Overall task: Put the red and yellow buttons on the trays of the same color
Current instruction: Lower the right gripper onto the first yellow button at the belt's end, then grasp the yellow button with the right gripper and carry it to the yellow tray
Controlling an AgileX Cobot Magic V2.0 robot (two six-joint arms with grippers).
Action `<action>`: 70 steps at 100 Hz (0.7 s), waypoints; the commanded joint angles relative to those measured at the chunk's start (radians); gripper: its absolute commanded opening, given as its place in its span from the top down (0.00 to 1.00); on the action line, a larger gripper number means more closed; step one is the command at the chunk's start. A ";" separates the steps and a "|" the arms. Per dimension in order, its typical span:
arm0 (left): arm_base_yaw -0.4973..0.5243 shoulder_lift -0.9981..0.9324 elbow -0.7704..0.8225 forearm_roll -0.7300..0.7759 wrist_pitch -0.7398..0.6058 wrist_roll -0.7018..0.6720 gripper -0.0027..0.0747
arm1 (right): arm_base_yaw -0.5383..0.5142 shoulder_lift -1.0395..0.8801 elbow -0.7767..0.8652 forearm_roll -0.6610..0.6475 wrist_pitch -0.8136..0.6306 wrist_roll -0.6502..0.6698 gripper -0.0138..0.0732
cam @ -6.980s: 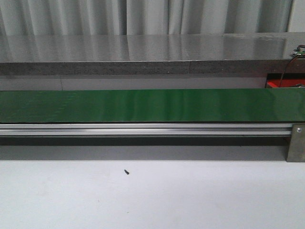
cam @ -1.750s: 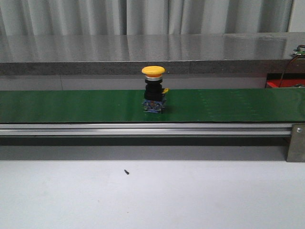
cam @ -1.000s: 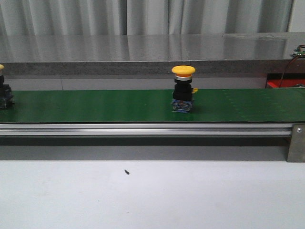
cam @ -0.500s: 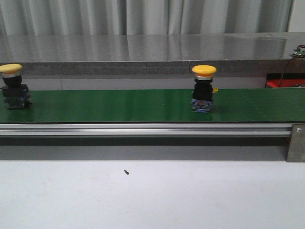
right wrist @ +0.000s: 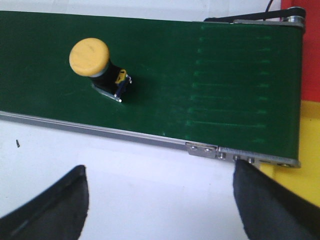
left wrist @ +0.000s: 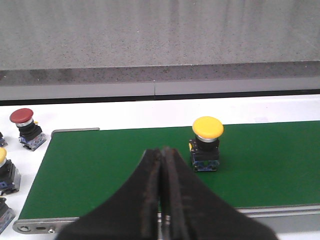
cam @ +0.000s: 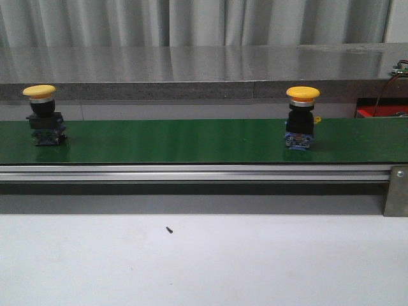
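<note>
Two yellow buttons ride upright on the green belt (cam: 178,140): one at the left (cam: 42,115), one at the right (cam: 301,118). My left gripper (left wrist: 162,151) is shut and empty, hanging over the belt just beside the right yellow button. A red button (left wrist: 25,128) stands off the belt's end on the white surface. My right gripper (right wrist: 160,170) is open and empty above the white table, on the near side of the belt from the right yellow button (right wrist: 95,62). A red tray (right wrist: 312,50) and a yellow tray (right wrist: 310,150) show beyond the belt's end.
More buttons (left wrist: 4,172) stand partly cut off beside the red one. An aluminium rail (cam: 191,172) with a bracket (cam: 395,191) runs along the belt's near side. A grey ledge (cam: 191,70) lies behind. A small dark speck (cam: 169,229) sits on the white table.
Both yellow buttons have travelled right along the belt; the left one came into view a short while ago. Earlier the belt was bare.
</note>
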 commanded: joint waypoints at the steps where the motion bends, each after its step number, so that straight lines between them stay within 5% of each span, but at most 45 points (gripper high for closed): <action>1: -0.008 -0.004 -0.027 -0.009 -0.080 -0.002 0.99 | -0.001 0.047 -0.077 0.023 -0.051 -0.022 0.10; 70: -0.008 -0.004 -0.027 -0.009 -0.080 -0.002 0.99 | 0.081 0.495 -0.361 0.007 -0.051 -0.148 0.10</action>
